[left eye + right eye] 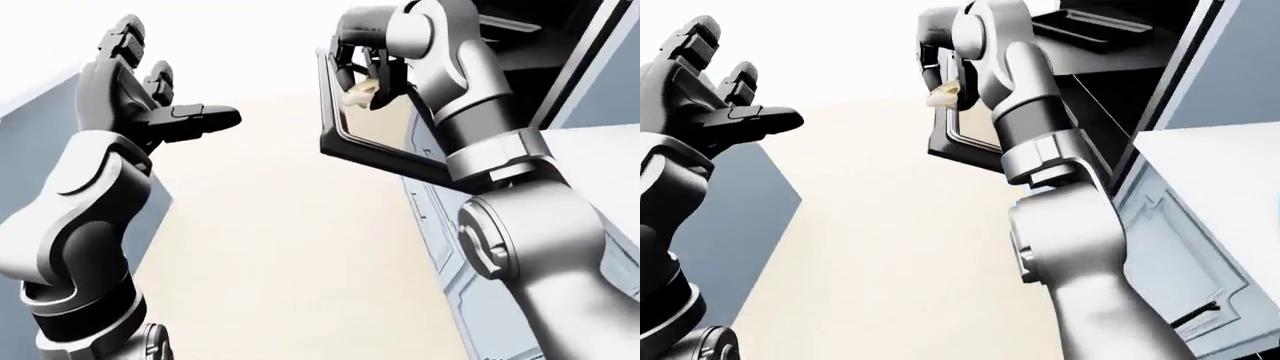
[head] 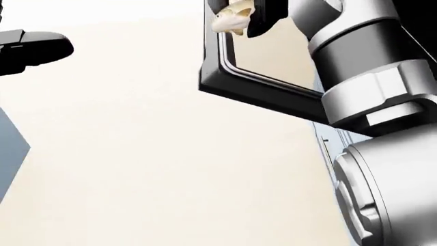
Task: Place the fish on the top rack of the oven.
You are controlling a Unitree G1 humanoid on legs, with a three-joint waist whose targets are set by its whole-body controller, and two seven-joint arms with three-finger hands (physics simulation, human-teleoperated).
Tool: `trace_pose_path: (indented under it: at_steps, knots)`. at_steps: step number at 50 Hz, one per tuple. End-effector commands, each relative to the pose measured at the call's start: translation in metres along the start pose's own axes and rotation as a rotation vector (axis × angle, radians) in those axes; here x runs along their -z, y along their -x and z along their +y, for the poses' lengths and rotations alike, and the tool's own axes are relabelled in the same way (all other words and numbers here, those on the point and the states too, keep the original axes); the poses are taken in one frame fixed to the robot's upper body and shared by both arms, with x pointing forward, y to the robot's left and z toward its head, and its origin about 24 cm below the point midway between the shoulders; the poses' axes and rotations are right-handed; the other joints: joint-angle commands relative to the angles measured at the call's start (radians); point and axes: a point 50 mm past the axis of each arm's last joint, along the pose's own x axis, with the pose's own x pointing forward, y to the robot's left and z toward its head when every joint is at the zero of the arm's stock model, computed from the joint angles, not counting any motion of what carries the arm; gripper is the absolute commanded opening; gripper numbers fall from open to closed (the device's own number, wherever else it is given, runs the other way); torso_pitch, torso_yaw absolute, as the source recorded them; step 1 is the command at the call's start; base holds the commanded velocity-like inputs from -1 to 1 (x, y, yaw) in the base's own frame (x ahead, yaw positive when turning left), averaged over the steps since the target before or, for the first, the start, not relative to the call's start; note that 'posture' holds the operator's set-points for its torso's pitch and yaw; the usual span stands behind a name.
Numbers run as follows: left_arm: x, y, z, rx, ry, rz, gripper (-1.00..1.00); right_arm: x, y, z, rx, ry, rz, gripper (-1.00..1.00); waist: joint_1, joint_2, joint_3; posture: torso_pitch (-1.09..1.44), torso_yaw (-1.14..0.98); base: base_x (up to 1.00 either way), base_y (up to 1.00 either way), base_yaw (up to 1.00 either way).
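Note:
A pale fish [image 2: 229,21] shows at the top of the head view, its head poking out to the left of my right hand [image 2: 250,15], whose dark fingers close round it. The same fish [image 1: 361,93] hangs over the far corner of the open black oven door [image 1: 372,152] in the left-eye view. The dark oven cavity with its racks [image 1: 1102,31] lies at the top right of the right-eye view, to the right of the held fish. My left hand [image 1: 168,91] is raised at the upper left, fingers spread and empty.
A white counter [image 1: 1230,161] and pale blue cabinet doors [image 1: 1185,251] stand at the right. A blue-grey panel [image 1: 752,225] rises at the left. Beige floor [image 1: 290,262] spreads between them. My right arm fills the right side of the head view.

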Motion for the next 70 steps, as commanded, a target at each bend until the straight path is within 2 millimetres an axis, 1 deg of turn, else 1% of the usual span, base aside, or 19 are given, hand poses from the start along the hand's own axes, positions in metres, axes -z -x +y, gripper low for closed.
trace_pose_path:
  at_steps: [1, 2, 3, 12, 14, 19, 24, 27, 28, 40, 44, 46, 48, 55, 56, 60, 64, 65, 70]
  knots:
    - [-0.011, 0.001, -0.002, 0.012, 0.001, -0.056, 1.0, -0.003, 0.015, -0.032, 0.135, 0.016, -0.005, -1.0, -0.019, 0.017, -0.031, 0.0, 0.0, 0.0, 0.0, 0.0]
    - [-0.011, 0.001, -0.002, 0.012, 0.001, -0.056, 1.0, -0.003, 0.016, -0.033, 0.136, 0.011, -0.004, -1.0, -0.033, 0.046, -0.034, 0.0, 0.0, 0.0, 0.0, 0.0]
    - [-0.012, 0.001, -0.003, 0.012, 0.0, -0.056, 1.0, -0.003, 0.016, -0.033, 0.137, 0.015, -0.002, -1.0, -0.035, 0.018, -0.02, 0.0, 0.0, 0.0, 0.0, 0.0]
    - [-0.011, -0.001, -0.004, 0.017, -0.005, -0.053, 1.0, -0.002, 0.017, -0.039, 0.157, 0.003, 0.004, -1.0, -0.045, -0.018, 0.004, 0.0, 0.0, 0.0, 0.0, 0.0]
    - [-0.01, 0.0, -0.006, 0.021, -0.008, -0.052, 1.0, 0.001, 0.018, -0.04, 0.161, 0.001, 0.008, -1.0, -0.04, -0.02, -0.04, 0.0, 0.0, 0.0, -0.13, 0.0]
    - [-0.014, -0.007, -0.009, 0.022, -0.024, -0.049, 1.0, 0.004, 0.022, -0.048, 0.181, -0.005, 0.018, -1.0, -0.032, -0.004, -0.062, 0.0, 0.0, 0.0, -0.21, 0.0]
    - [-0.02, -0.018, -0.01, 0.017, -0.039, -0.043, 1.0, 0.005, 0.023, -0.052, 0.192, -0.008, 0.02, -1.0, -0.024, -0.045, -0.055, 0.0, 0.0, 0.0, -0.22, 0.0]
    - [-0.02, -0.025, -0.01, 0.012, -0.052, -0.035, 1.0, 0.005, 0.024, -0.056, 0.202, -0.007, 0.022, -1.0, -0.015, -0.12, -0.062, 0.0, 0.0, 0.04, -0.29, 0.0]
    - [-0.022, -0.026, -0.011, 0.01, -0.059, -0.035, 1.0, 0.005, 0.024, -0.056, 0.203, -0.007, 0.023, -1.0, -0.015, -0.086, -0.046, 0.0, 0.0, 0.04, -0.31, 0.0]
    - [-0.028, -0.032, -0.013, 0.004, -0.075, -0.038, 1.0, 0.005, 0.025, -0.059, 0.206, -0.001, 0.022, -1.0, -0.005, -0.028, -0.033, 0.0, 0.0, 0.05, -0.31, 0.0]
    - [-0.026, -0.031, -0.013, 0.005, -0.072, -0.037, 1.0, 0.004, 0.025, -0.058, 0.205, 0.001, 0.018, -1.0, -0.015, 0.024, -0.039, 0.0, 0.0, 0.05, -0.31, 0.0]
    - [-0.026, -0.031, -0.012, 0.004, -0.071, -0.037, 1.0, 0.004, 0.025, -0.058, 0.205, 0.003, 0.018, -1.0, -0.016, 0.004, -0.042, 0.0, 0.0, 0.05, -0.32, 0.0]
    - [-0.025, -0.031, -0.013, 0.004, -0.068, -0.036, 1.0, 0.003, 0.025, -0.059, 0.207, 0.003, 0.017, -1.0, -0.026, 0.02, -0.047, 0.0, 0.0, 0.05, -0.2, 0.0]
    - [-0.024, -0.031, -0.012, 0.005, -0.064, -0.035, 1.0, 0.0, 0.025, -0.061, 0.214, 0.002, 0.005, -0.99, -0.01, -0.109, -0.012, 0.0, 0.0, 0.04, -0.05, 0.0]
    - [-0.024, -0.031, -0.013, 0.005, -0.064, -0.035, 1.0, 0.0, 0.025, -0.062, 0.215, 0.007, 0.0, -1.0, -0.012, -0.074, -0.01, 0.0, 0.0, 0.0, 0.0, 0.0]
    - [-0.024, -0.03, -0.013, 0.007, -0.063, -0.036, 1.0, -0.002, 0.027, -0.065, 0.23, 0.001, 0.001, -1.0, -0.024, -0.029, -0.014, 0.0, 0.0, 0.0, 0.0, 0.0]
    - [-0.026, -0.029, -0.013, 0.008, -0.061, -0.039, 1.0, -0.004, 0.026, -0.065, 0.238, 0.0, -0.007, -1.0, -0.036, -0.027, -0.019, 0.0, 0.0, 0.01, 0.0, 0.0]
    - [-0.027, -0.028, -0.013, 0.008, -0.06, -0.04, 1.0, -0.004, 0.025, -0.064, 0.237, 0.002, -0.007, -1.0, -0.033, -0.027, -0.048, 0.0, 0.0, 0.12, 0.0, 0.0]
    - [-0.025, -0.03, -0.011, 0.005, -0.058, -0.04, 1.0, -0.006, 0.024, -0.064, 0.244, -0.004, -0.014, -1.0, -0.029, -0.021, -0.03, 0.0, 0.0, 0.17, 0.0, 0.0]
